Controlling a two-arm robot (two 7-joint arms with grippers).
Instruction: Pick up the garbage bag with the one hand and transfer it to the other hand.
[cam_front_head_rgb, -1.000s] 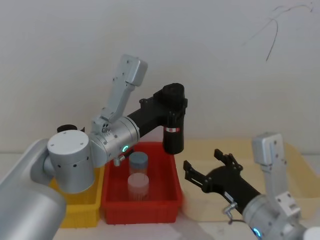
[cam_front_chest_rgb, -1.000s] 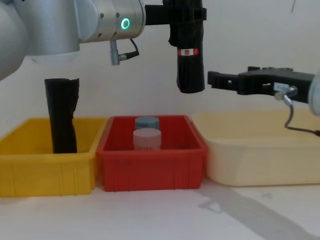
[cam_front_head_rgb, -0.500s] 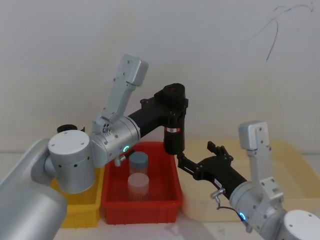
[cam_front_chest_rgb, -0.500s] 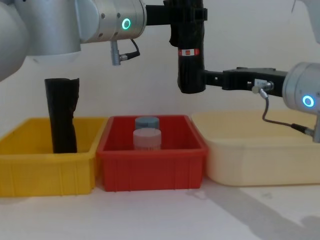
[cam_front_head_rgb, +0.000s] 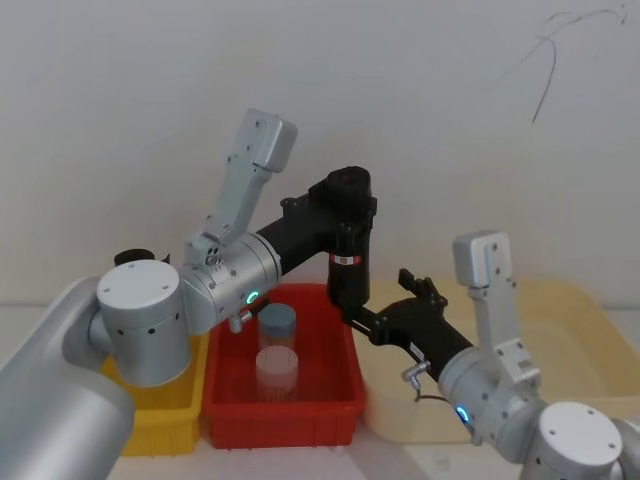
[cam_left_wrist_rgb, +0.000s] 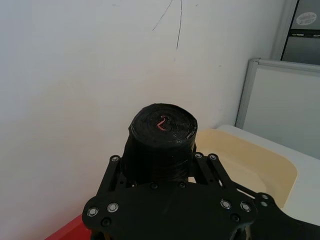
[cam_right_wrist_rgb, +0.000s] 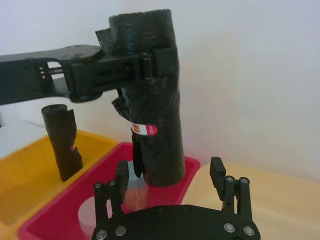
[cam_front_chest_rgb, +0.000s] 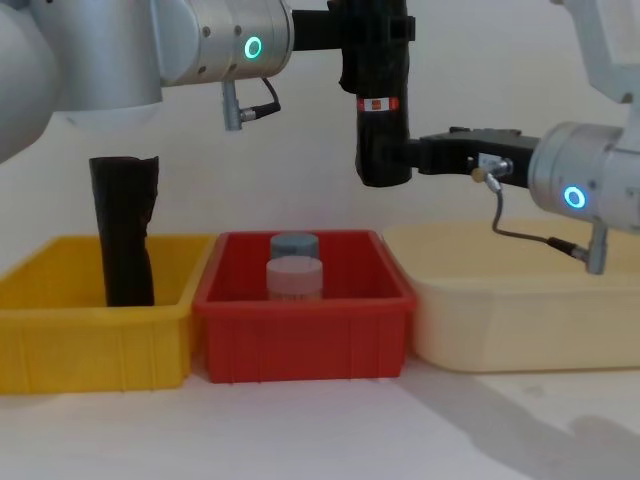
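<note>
Chest view: the garbage bag (cam_front_chest_rgb: 383, 135), a tight black plastic roll with a narrow red-and-white label band around its middle, hangs upright above the red bin (cam_front_chest_rgb: 300, 320). The left gripper (cam_front_chest_rgb: 374, 32) has its fingers clamped on the roll's upper part. The right gripper (cam_front_chest_rgb: 414, 156) sits at the roll's lower end, fingers spread apart.

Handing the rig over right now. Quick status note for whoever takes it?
Left gripper: shut on the garbage bag, holding it upright in the air above the red bin.
Right gripper: open, straddling the bag's lower end, not closed on it.
Done: pickup.
Left: close the right gripper on the bag, then open the left one.
</note>
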